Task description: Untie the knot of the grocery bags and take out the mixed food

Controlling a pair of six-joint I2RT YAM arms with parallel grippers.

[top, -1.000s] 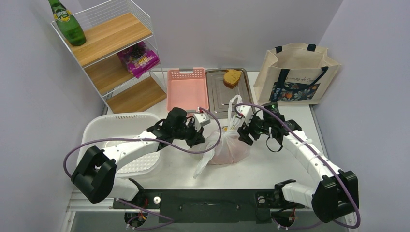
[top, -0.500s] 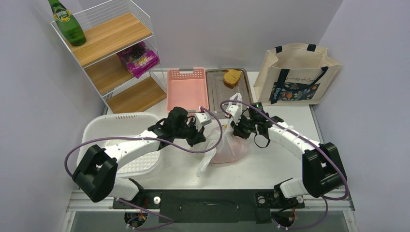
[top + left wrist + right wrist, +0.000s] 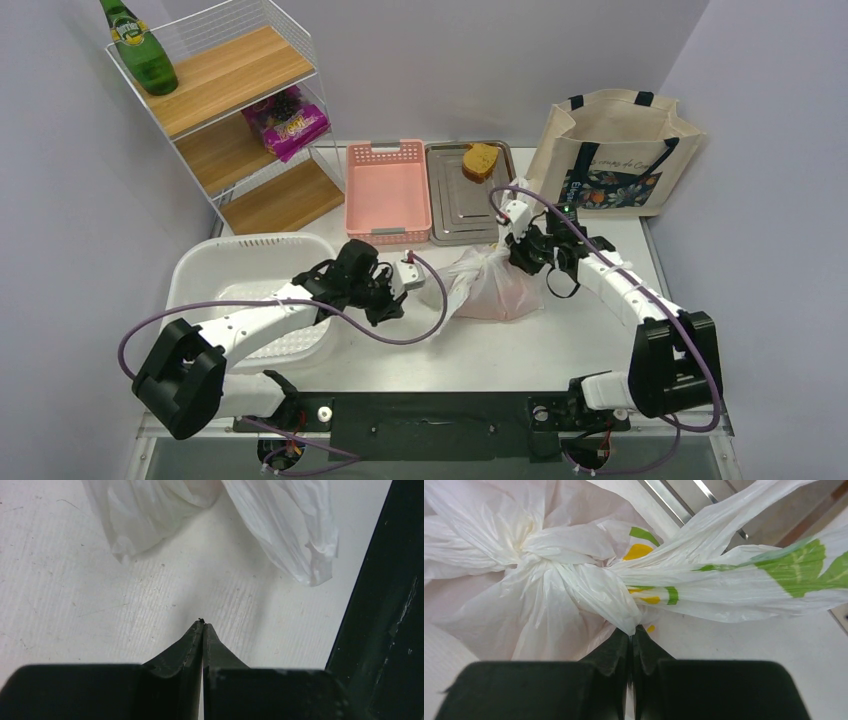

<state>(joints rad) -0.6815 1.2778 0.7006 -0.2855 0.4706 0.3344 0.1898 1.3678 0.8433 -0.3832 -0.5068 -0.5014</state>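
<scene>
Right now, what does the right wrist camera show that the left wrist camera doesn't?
Only the right wrist view: the knot of the plastic bag, its green and orange prints, and the right gripper shut on a fold of the plastic. Only the left wrist view: the left gripper shut on nothing above the table, and a black frame. Both: the plastic bag and the table.

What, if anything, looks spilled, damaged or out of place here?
Nothing spilled or torn. The plastic bag lies knotted, the right tool pinching a fold by the knot. The one oddity: the left tool is shut on nothing, over bare table short of the bag.
</scene>
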